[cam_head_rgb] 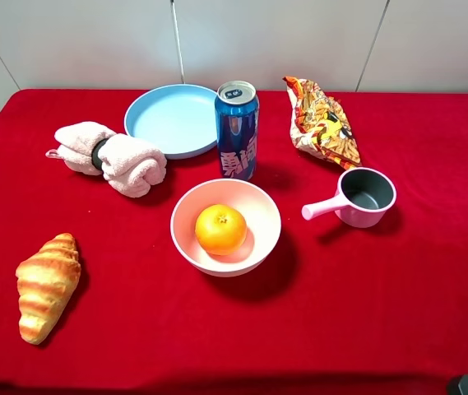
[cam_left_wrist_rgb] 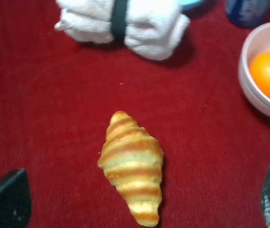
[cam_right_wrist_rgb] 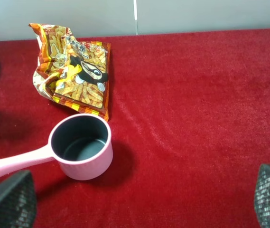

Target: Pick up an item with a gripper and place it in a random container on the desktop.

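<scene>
The orange (cam_head_rgb: pixel 220 229) lies inside the pale pink bowl (cam_head_rgb: pixel 186 239) at the middle of the red desktop (cam_head_rgb: pixel 365 304); both also show in the left wrist view, the orange (cam_left_wrist_rgb: pixel 269 72) in the bowl (cam_left_wrist_rgb: pixel 248 85). My left gripper (cam_left_wrist_rgb: pixel 139 202) is open and empty, its fingers (cam_left_wrist_rgb: pixel 6 202) wide apart, high up and short of the croissant (cam_left_wrist_rgb: pixel 133 165). My right gripper (cam_right_wrist_rgb: pixel 140 199) is open and empty, its fingers (cam_right_wrist_rgb: pixel 9 202) wide apart, high up and well away from the pink handled cup (cam_right_wrist_rgb: pixel 80 147). Neither gripper touches the orange or the bowl.
A blue can (cam_head_rgb: pixel 237 130) stands just behind the bowl, with a light-blue plate (cam_head_rgb: pixel 168 119) beside it. A rolled pink towel (cam_head_rgb: pixel 114 156) lies at the left, a croissant (cam_head_rgb: pixel 48 284) at the front left, a snack bag (cam_head_rgb: pixel 322 122) and pink cup (cam_head_rgb: pixel 365 197) at the right.
</scene>
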{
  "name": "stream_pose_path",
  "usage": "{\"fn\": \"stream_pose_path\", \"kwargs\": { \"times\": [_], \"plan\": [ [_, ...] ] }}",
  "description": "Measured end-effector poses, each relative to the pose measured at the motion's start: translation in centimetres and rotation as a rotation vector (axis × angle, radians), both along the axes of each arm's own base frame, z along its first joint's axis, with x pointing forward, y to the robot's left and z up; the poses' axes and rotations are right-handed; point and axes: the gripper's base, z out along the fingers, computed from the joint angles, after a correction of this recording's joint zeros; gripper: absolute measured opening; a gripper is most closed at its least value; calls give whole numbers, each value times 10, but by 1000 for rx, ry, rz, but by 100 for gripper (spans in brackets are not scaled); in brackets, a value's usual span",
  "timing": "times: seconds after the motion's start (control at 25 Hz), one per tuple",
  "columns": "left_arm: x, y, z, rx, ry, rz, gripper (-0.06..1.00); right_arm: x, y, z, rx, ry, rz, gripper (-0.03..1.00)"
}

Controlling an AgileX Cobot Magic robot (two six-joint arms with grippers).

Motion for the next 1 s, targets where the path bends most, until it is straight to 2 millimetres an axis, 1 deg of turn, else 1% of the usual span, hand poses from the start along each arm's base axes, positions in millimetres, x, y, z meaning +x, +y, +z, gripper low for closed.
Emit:
{"fn": "stream_pose_path", "kwargs": {
  "times": [0.12, 0.28, 0.36, 0.52, 1.0],
  "plan": [
    [-7, -1, -11, -22, -12, 100, 96, 0, 0, 0, 0, 0, 0, 69],
    [-14, -2, -25, -32, -33, 187, 96, 0, 0, 0, 0, 0, 0, 69],
    [-17, -3, -32, -14, -67, 195, 96, 0, 0, 0, 0, 0, 0, 69],
    [-14, -6, -44, 25, -147, 158, 96, 0, 0, 0, 0, 0, 0, 69],
    [-13, -8, -45, 42, -160, 130, 96, 0, 0, 0, 0, 0, 0, 69]
  ]
}}
